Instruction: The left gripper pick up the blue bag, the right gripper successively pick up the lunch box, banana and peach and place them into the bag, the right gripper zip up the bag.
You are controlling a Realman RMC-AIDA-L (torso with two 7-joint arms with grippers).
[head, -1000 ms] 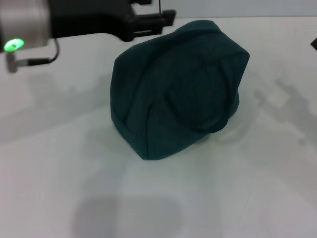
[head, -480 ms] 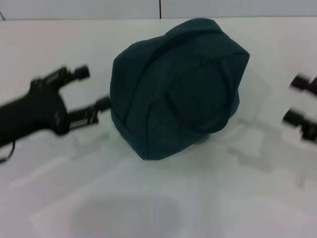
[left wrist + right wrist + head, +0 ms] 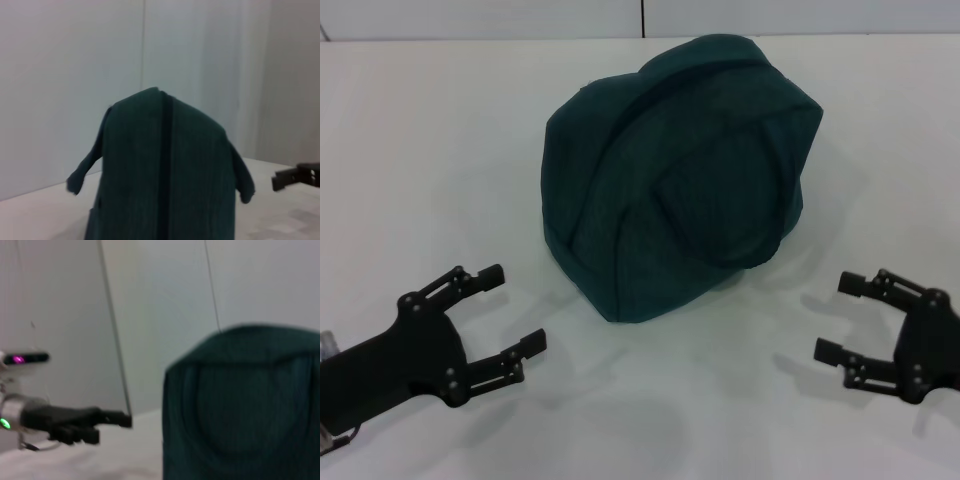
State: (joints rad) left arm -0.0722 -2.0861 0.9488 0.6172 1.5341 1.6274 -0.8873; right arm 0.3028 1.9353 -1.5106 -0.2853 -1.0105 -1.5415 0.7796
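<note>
The blue bag (image 3: 680,170) sits shut on the white table (image 3: 420,150), a loop handle lying flat across its near face. My left gripper (image 3: 515,308) is moving above the table at the front left, open and empty, its fingers pointing toward the bag with a gap between. At the front right my right gripper (image 3: 835,316) is also open and empty, clear of the bag. The left wrist view shows the bag (image 3: 165,170) with the right gripper (image 3: 295,177) beyond it. In the right wrist view the bag (image 3: 240,405) fills the near side and the left gripper (image 3: 107,420) is farther off. Lunch box, banana and peach are out of view.
A pale wall (image 3: 520,18) with a vertical seam runs behind the table's far edge. Bare table surface surrounds the bag on all sides and lies between the two grippers at the front.
The left arm swung down from the far left to the front left of the table. The right gripper came in from the right edge to the front right. The bag stayed put.
</note>
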